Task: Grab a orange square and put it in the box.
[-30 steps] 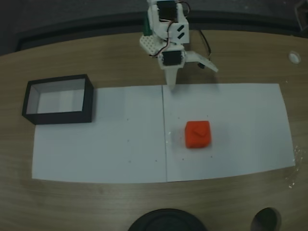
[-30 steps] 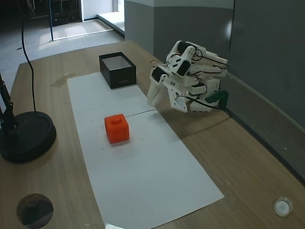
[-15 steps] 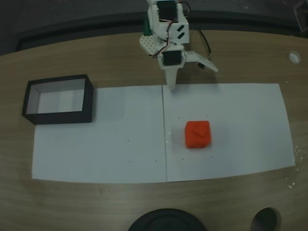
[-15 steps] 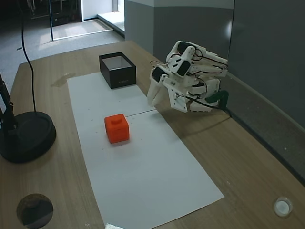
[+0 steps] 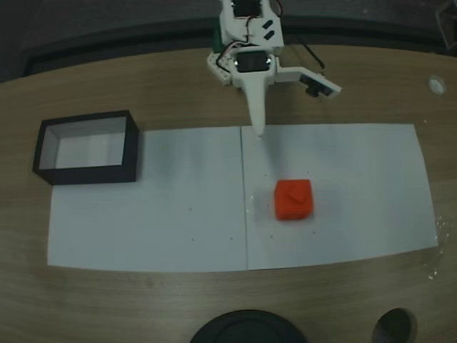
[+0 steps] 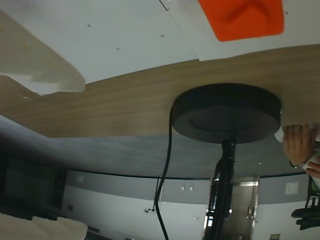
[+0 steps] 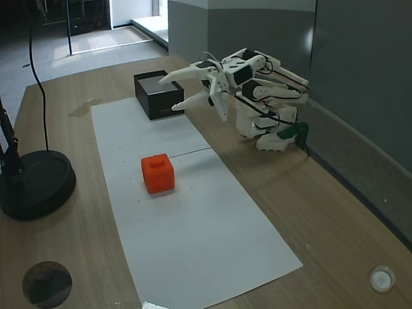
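The orange square (image 5: 293, 199) lies on the right half of the white paper, also seen in a fixed view from the side (image 7: 158, 172) and at the top edge of the wrist view (image 6: 242, 17). The box (image 5: 87, 148), black-walled with a pale inside, stands at the paper's far left corner (image 7: 154, 87). My white gripper (image 5: 298, 111) hangs open above the paper's back edge, well short of the cube, with nothing between its fingers. From the side the gripper (image 7: 172, 93) points out level, in front of the box. Two white fingers show at the wrist view's left.
A black round lamp base (image 7: 35, 183) with a cable sits at the table's front edge (image 6: 227, 112). A hand (image 6: 299, 144) shows at the wrist view's right edge. A small white cap (image 5: 436, 84) lies far right. Bare paper separates cube and box.
The gripper has swung up from pointing down at the table to reaching out level over the paper, and its jaws have spread wider. Cube and box have not moved.
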Controlling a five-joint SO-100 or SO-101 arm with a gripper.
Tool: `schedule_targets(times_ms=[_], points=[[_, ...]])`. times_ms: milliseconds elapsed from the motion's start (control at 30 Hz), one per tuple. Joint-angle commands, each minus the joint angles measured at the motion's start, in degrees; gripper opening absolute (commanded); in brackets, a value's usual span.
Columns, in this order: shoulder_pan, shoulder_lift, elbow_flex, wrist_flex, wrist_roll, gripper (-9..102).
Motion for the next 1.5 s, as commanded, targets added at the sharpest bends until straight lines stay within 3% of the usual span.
schedule_targets(times_ms=[0, 233, 333, 633, 1033, 1300, 1467], points=[[-8.00, -4.66, -9.67, 3.08, 0.97, 30], [-20.04, -35.33, -22.76, 5.27, 0.97, 38], [-20.92, -50.45, -29.88, 5.27, -0.18, 41], [-4.13, -81.47, -46.67, 5.36, -1.85, 41], [-5.98, -96.59, -56.16, 13.71, -3.78, 41], [-9.84, -97.65, -56.60, 12.92, -4.22, 41], [-9.49, -97.65, -56.51, 12.30, -4.22, 26]])
